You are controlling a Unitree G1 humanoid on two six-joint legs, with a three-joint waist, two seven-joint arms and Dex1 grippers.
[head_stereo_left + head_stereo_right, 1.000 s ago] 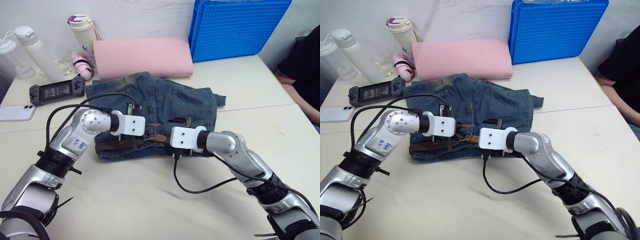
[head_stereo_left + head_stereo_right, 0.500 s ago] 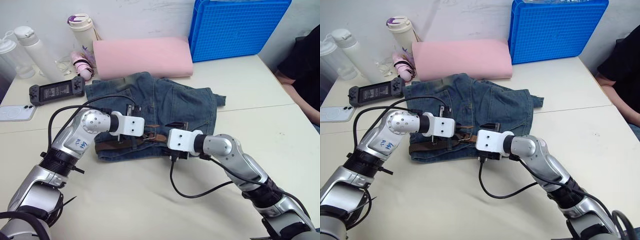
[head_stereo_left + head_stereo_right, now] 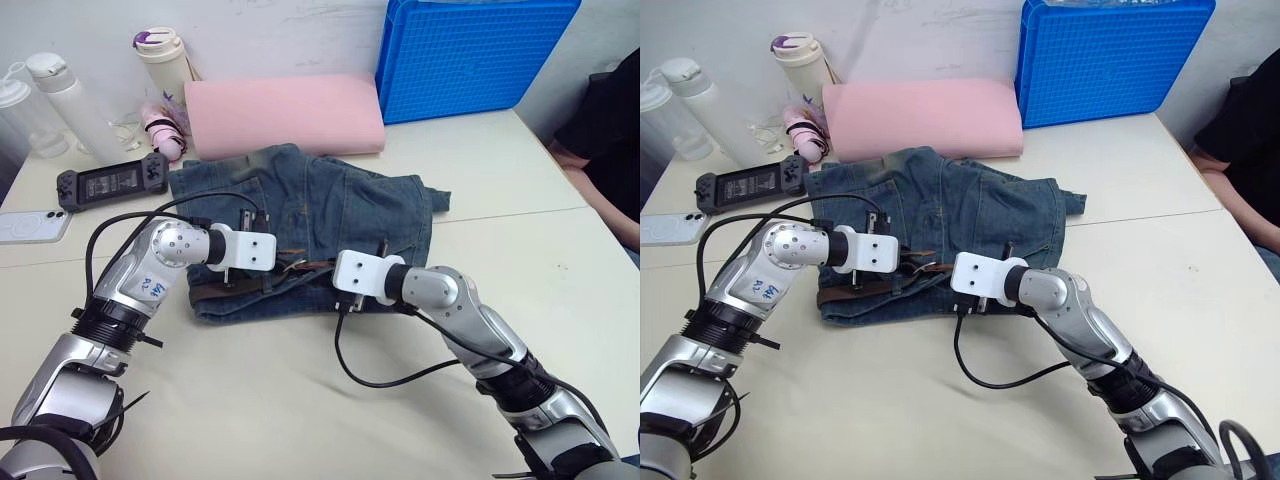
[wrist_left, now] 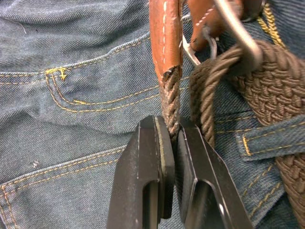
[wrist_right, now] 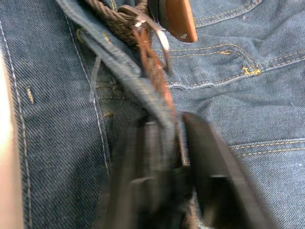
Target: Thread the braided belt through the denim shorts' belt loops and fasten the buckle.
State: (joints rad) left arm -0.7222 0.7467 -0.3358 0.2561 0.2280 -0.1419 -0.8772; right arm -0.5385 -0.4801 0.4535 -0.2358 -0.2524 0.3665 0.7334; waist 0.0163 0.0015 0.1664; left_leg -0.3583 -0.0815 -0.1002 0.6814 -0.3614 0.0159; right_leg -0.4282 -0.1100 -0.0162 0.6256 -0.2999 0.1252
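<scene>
Shorts: the denim shorts [image 3: 330,215] lay flat on the table [image 3: 300,400].
Belt: the braided belt [image 4: 271,90] lay along the waistband, by the buckle [image 4: 228,28].
Left gripper [image 4: 172,138]: fingers clamped on the belt's end.
Right gripper [image 5: 176,143]: fingers closed around a denim fold.

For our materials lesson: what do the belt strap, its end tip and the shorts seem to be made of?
Braided belt: apparently woven brown cord, matte, plaited strands visible.
End tip: looks like smooth tan leather, stitched edge.
Denim shorts: faded blue denim, twill weave, yellow stitching.
</scene>
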